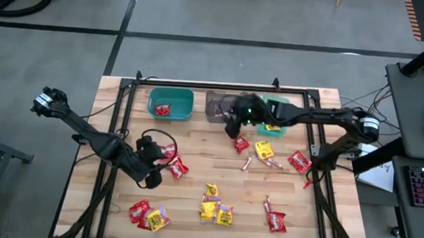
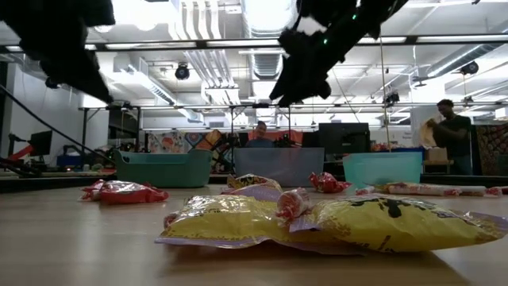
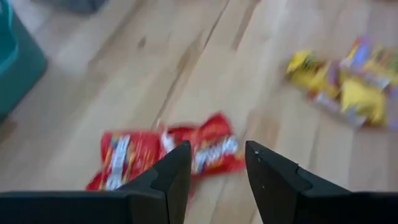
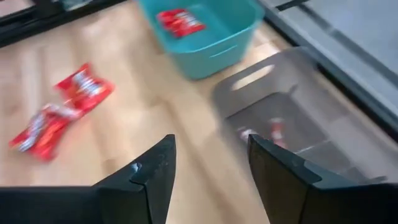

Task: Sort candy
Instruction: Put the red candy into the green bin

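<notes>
table (image 1: 194, 169): pale wood, visible grain | candy (image 2: 238, 218): glossy wrappers | teal bin (image 4: 214, 37): smooth plastic | grey bin (image 4: 292, 118): translucent plastic

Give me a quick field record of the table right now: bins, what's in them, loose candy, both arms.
teal bin: one red packet inside
grey bin: a few small sweets on its floor
green bin: yellow packet inside
loose candy: red packets, yellow packets and pinkish sticks scattered over the wooden table
left gripper: fingers open, well above a pair of red packets on the table's left side, nothing held
right gripper: fingers open and empty, near the grey bin's edge
</notes>
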Tool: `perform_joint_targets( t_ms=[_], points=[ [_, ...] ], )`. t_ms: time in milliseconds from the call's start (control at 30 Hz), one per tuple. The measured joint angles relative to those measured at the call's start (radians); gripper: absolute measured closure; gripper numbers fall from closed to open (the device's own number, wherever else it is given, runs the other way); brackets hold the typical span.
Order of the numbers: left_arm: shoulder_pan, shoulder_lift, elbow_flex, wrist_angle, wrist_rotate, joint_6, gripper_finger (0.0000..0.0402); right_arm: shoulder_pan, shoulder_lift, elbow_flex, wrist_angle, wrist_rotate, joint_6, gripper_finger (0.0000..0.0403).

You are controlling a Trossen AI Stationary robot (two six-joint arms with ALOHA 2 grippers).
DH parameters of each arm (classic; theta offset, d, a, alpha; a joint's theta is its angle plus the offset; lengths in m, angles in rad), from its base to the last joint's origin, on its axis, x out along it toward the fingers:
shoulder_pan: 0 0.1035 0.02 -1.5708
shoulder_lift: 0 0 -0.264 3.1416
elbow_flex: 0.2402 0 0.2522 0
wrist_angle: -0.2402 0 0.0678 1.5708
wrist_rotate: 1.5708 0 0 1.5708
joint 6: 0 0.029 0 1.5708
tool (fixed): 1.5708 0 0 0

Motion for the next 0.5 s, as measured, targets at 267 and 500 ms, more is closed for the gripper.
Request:
perform_joint_targets(
  t_ms=[267, 500],
  points=[
    [0.027, 0.052, 0.000, -0.135, 0.018, 0.025, 0.0256, 0.124, -0.031, 0.000, -0.036, 0.001, 0.001, 0.0216],
    [0.134, 0.106, -0.009, -0.126, 0.053, 0.189, 0.0222, 0.139, -0.031, 0.001, -0.067, 0.002, 0.012, 0.0214]
  ],
)
